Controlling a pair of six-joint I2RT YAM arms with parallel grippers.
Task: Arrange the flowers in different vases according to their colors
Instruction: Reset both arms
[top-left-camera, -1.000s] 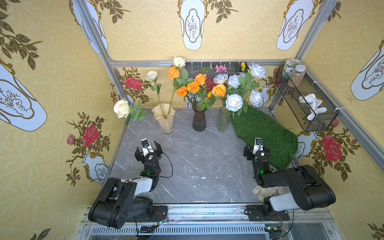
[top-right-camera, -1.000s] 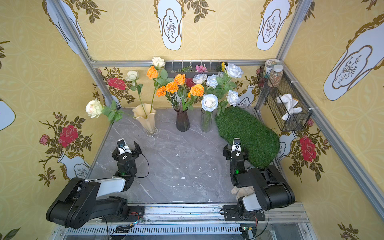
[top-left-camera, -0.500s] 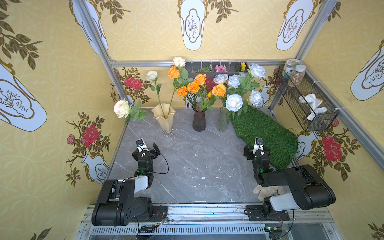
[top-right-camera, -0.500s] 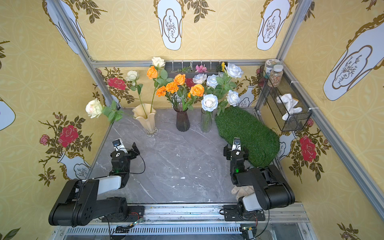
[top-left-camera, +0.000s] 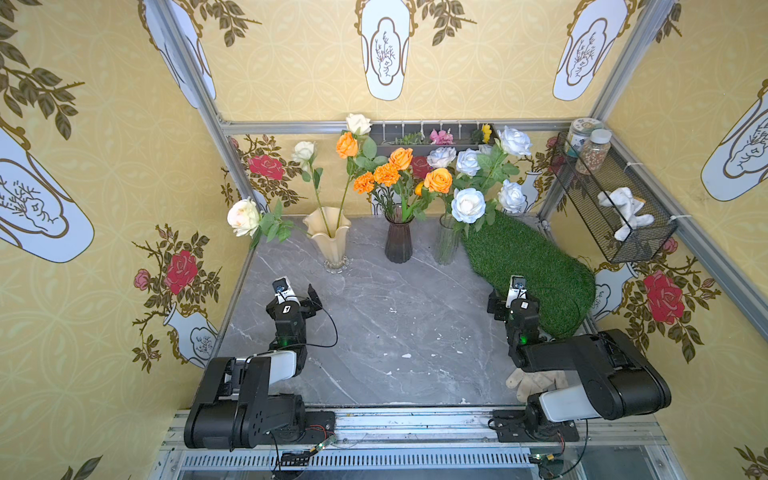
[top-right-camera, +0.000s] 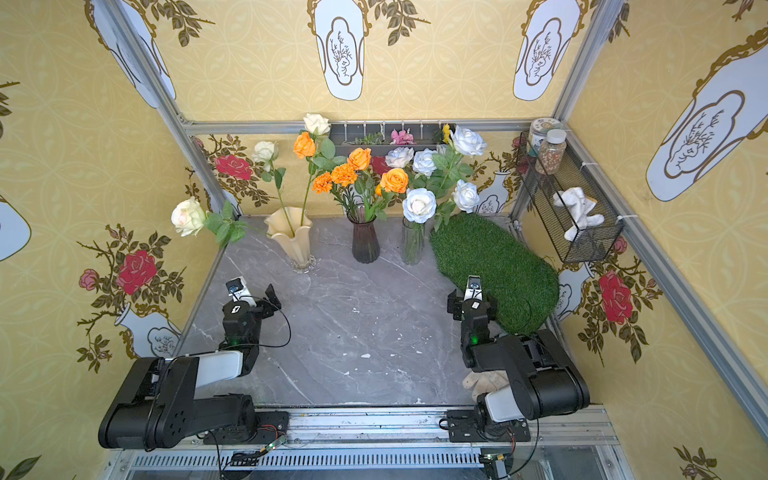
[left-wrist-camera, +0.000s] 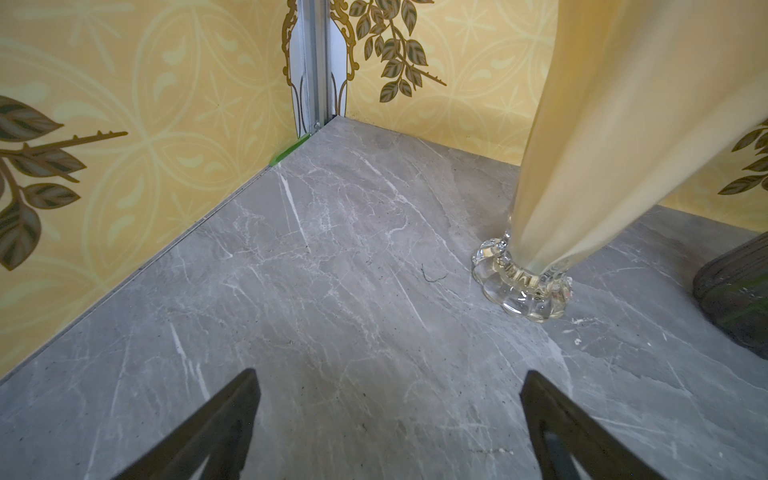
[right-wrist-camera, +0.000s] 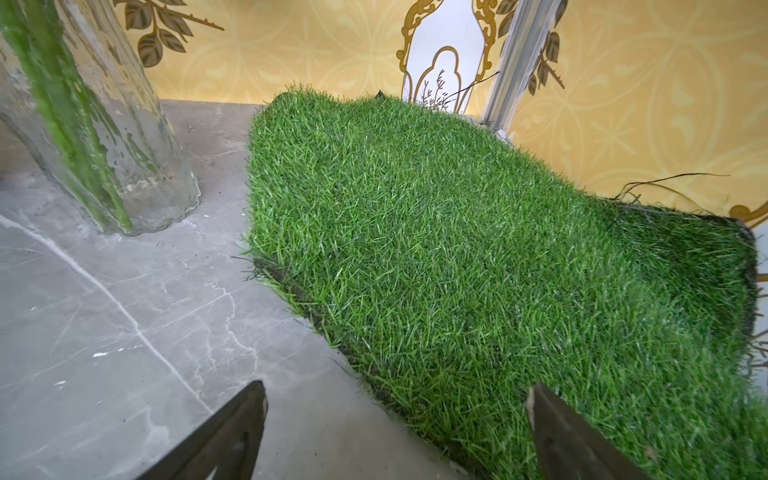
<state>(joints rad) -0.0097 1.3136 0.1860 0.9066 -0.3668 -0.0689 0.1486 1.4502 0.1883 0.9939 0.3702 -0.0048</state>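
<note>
Left gripper (left-wrist-camera: 388, 374) has shifted slightly toward the left wall and twisted since a second ago; right arm (top-left-camera: 523, 328) unchanged. Left gripper is wide open, empty, over bare table (top-left-camera: 395, 316), short of cream vase (top-left-camera: 330, 239). Right gripper (right-wrist-camera: 397, 385) is wide open, empty, at near edge of grass mat (top-left-camera: 528, 266). Back row: cream vase holds cream roses (top-left-camera: 243, 216), purple vase (top-left-camera: 398, 243) holds orange flowers (top-left-camera: 438, 179), and glass vase (top-left-camera: 446, 245), just beside mat, holds pale blue roses (top-left-camera: 468, 204). One orange rose (top-left-camera: 347, 144) sits high above cream vase; which vase it's in is unclear.
</note>
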